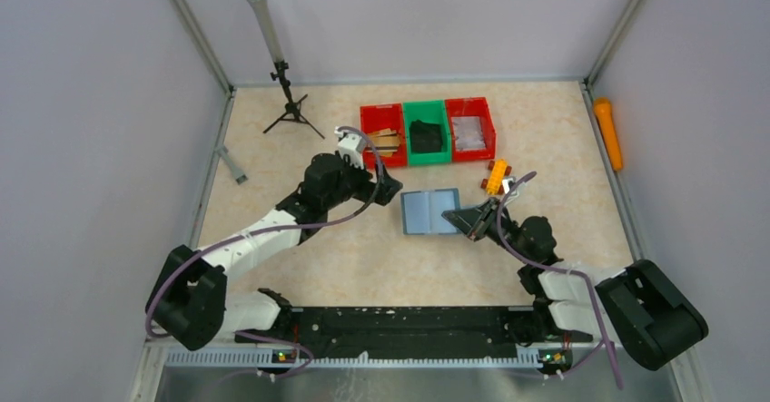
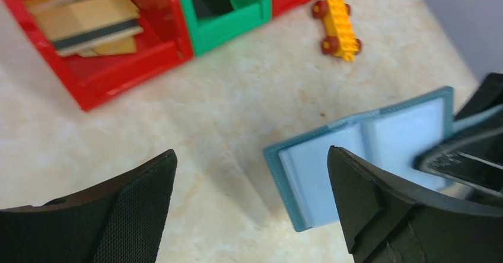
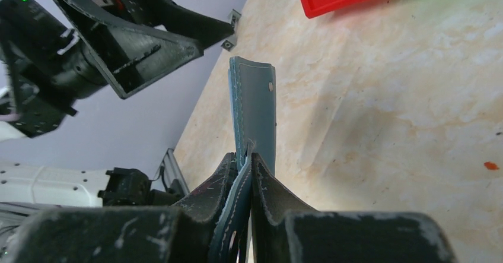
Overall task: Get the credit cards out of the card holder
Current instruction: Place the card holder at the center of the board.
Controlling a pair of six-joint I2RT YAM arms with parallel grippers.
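Note:
The card holder [image 1: 429, 211] hangs open above the table, teal outside and pale blue inside [image 2: 320, 162]. My right gripper [image 1: 474, 219] is shut on its right edge, and in the right wrist view the leather edge [image 3: 258, 105] stands pinched between the jaws [image 3: 246, 156]. My left gripper [image 1: 386, 187] hangs open and empty just left of the holder, between it and the left red bin [image 1: 368, 134]. Its jaws stand wide [image 2: 252, 180] over bare table. Credit cards [image 2: 89, 25], tan with a dark stripe, lie in that left red bin.
A green bin [image 1: 426, 152] holding a black lump and a second red bin [image 1: 470, 150] stand in a row behind the holder. A yellow toy block [image 1: 496, 177] lies near the right gripper. A small tripod [image 1: 289, 102] stands back left, an orange object [image 1: 607, 132] at the right wall.

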